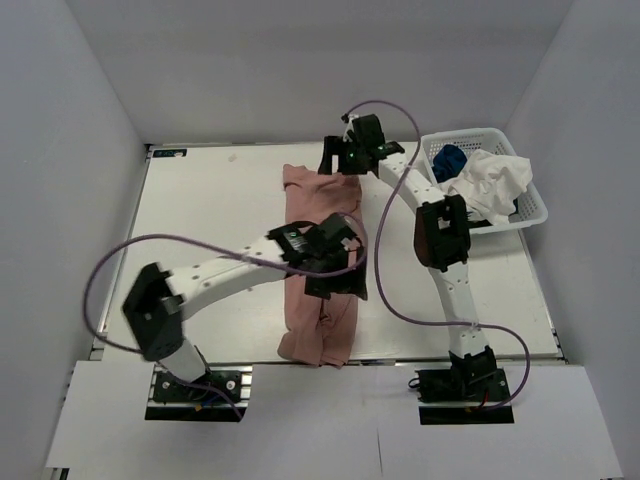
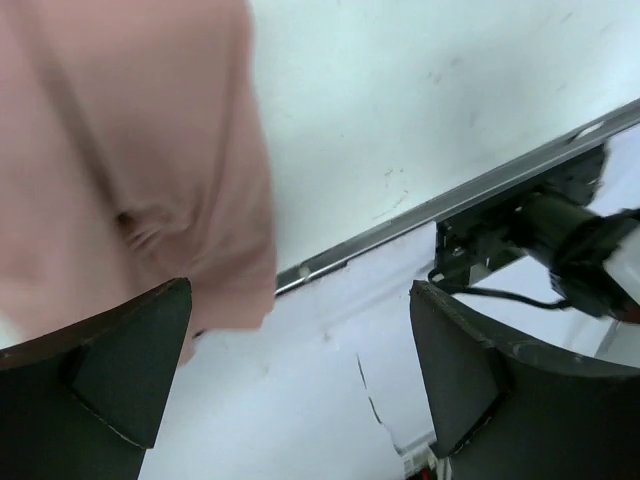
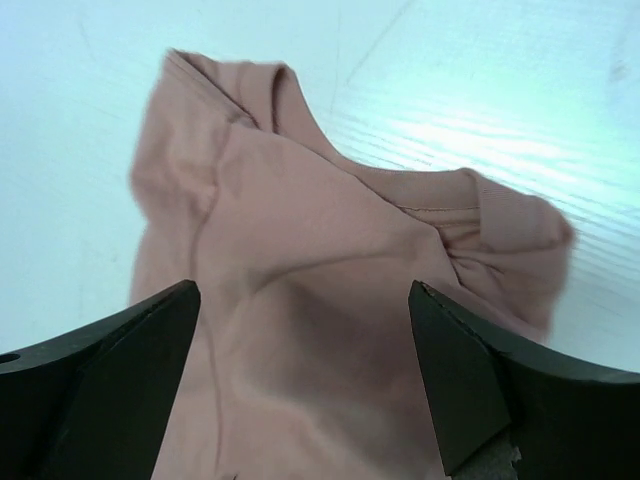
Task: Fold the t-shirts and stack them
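Three soft cloth shirts are in view. The large dusty-pink t-shirt (image 1: 318,325) lies as a long, rumpled strip down the middle of the white table (image 1: 205,200). The royal-blue t-shirt (image 1: 451,160) and the crumpled white t-shirt (image 1: 495,178) sit together in the white plastic mesh basket (image 1: 537,212) at the far right corner. The left gripper (image 2: 300,300) hangs over the pink shirt's middle, jaws wide apart and holding nothing. The right gripper (image 3: 305,295) hangs above its far end, jaws likewise spread and gripping nothing.
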You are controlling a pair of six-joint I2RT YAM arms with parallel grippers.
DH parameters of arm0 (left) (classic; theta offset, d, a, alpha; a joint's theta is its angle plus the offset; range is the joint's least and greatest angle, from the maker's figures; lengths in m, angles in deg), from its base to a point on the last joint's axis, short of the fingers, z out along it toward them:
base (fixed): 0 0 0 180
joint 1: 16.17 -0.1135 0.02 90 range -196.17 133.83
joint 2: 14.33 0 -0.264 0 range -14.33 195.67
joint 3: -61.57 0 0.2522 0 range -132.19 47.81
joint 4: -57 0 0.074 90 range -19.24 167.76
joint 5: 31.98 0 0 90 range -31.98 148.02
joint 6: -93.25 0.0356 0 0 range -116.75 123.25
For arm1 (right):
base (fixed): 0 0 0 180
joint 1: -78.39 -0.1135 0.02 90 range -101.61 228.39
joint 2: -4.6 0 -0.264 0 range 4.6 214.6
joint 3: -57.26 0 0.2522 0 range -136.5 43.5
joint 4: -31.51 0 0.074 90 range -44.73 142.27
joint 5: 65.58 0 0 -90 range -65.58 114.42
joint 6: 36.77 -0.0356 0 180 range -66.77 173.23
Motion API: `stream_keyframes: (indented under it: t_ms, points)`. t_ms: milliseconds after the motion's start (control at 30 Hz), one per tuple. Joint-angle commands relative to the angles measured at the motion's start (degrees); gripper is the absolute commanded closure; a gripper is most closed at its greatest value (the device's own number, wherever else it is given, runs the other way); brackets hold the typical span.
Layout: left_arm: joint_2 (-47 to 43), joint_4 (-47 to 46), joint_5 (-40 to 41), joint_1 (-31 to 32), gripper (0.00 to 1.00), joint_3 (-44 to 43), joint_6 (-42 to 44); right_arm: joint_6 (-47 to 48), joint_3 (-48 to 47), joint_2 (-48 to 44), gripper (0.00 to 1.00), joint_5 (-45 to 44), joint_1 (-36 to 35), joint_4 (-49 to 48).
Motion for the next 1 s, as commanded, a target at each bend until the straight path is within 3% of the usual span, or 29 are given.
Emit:
stream_keyframes:
  t_ms: [0, 133, 200, 267, 367, 533, 767, 967]
  points:
    - [-14.5, 8.7, 11.7, -0.9, 0.0, 4.2, -1.5, 3.4, -0.9, -12.6, 0.1, -4.2, -0.6, 2.3]
    - [-26.4, 15.0, 17.9, -2.1, 0.0, 12.4, -9.4, 1.8, 8.5, -19.1, 0.1, -5.7, -2.3, 8.0]
    - [-29.3, 17.7, 19.2, -3.7, 0.0, 16.1, -11.2, 1.6, 19.6, -24.7, 0.1, -7.5, -4.6, 7.7]
    - [-31.0, 20.5, 20.1, -5.1, 0.0, 17.4, -13.4, 1.2, 28.5, -27.9, 0.1, -9.2, -7.4, 6.7]
    - [-32.2, 20.3, 20.8, -7.0, 0.0, 18.8, -14.2, -1.4, 35.7, -31.2, 0.1, -14.1, -13.4, 7.6]
    - [-32.2, 18.0, 22.2, -10.6, 0.0, 19.3, -13.6, -10.3, 45.4, -32.1, 0.1, -18.7, -17.6, 4.8]
    - [-30.9, 16.7, 21.1, -14.0, 0.0, 17.4, -10.1, -13.4, 33.7, -19.0, 0.1, -27.4, -18.6, 12.6]
    - [-26.3, 13.0, 12.5, -18.1, 0.0, 18.0, -4.8, -14.2, 15.8, -4.7, 0.1, -28.8, -15.2, 18.4]
